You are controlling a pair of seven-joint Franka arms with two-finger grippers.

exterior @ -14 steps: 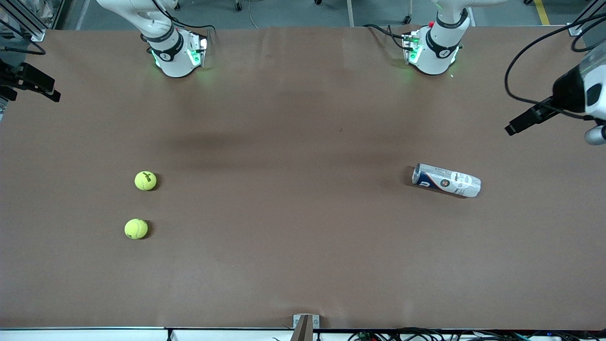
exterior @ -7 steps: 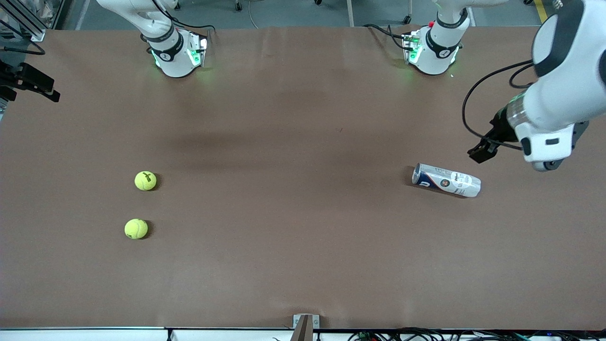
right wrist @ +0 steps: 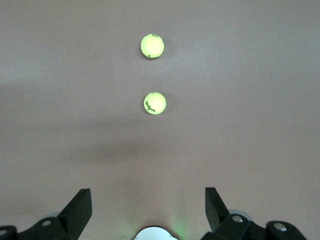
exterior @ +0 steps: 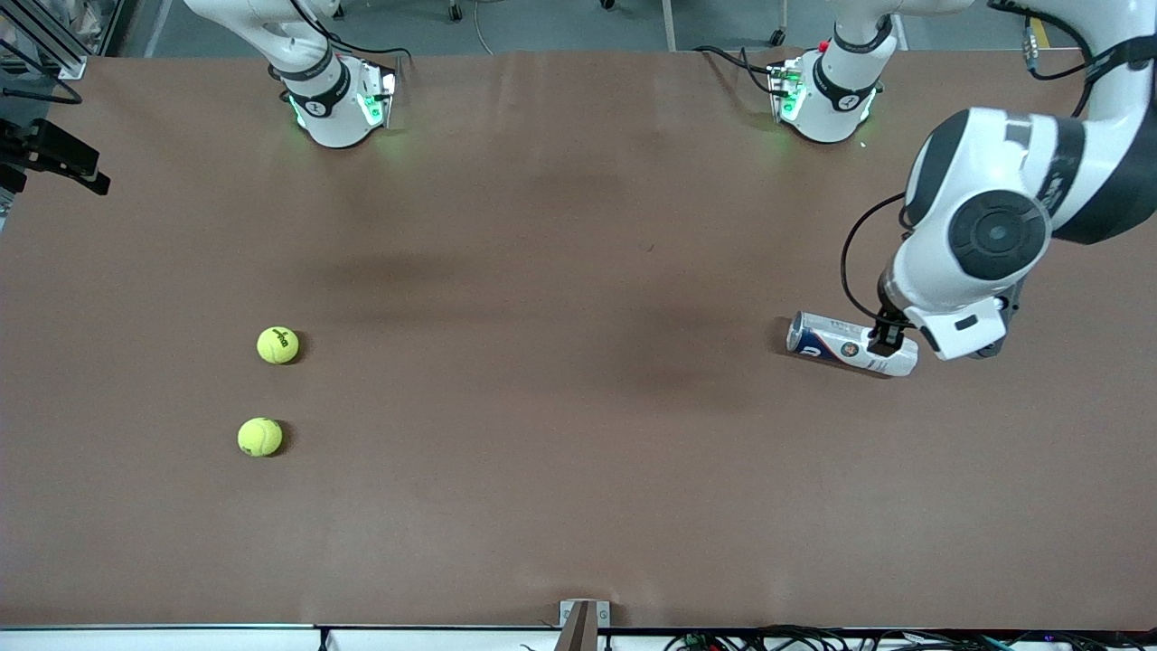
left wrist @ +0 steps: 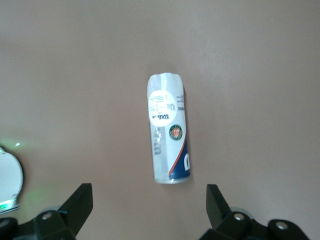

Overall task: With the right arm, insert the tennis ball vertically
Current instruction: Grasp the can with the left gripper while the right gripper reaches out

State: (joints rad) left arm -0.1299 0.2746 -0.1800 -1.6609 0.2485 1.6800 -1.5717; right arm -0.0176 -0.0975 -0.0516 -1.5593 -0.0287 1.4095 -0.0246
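Two fuzzy yellow-green tennis balls lie on the brown table (exterior: 578,506), well apart from the container. Take the table's middle in the front view as the hub of a clock. The ball with dark lettering (exterior: 277,344) (right wrist: 155,103) then sits at about 9 o'clock. The plainer ball (exterior: 260,437) (right wrist: 152,46) sits at about 8 o'clock, nearer to the front camera and near its twin without touching it.

At about 3 o'clock, toward the left arm's end of the table, a white-and-blue cylindrical ball can with a round label (exterior: 850,343) (left wrist: 168,135) lies flat on its side. Its long axis runs roughly from 9 to 3 on that same clock. The blue-printed end points toward the table's middle and the white end toward the left arm's end.

The left gripper (exterior: 881,339) (left wrist: 149,205) hangs over the white end of the can. Its black fingers (left wrist: 80,200) are spread wide on either side of the can and clasp nothing.

The right arm waits. The right gripper (right wrist: 147,205) is likewise released and empty, with its fingers (right wrist: 215,202) far apart. It looks down on bare table, with both balls lined up ahead of it.
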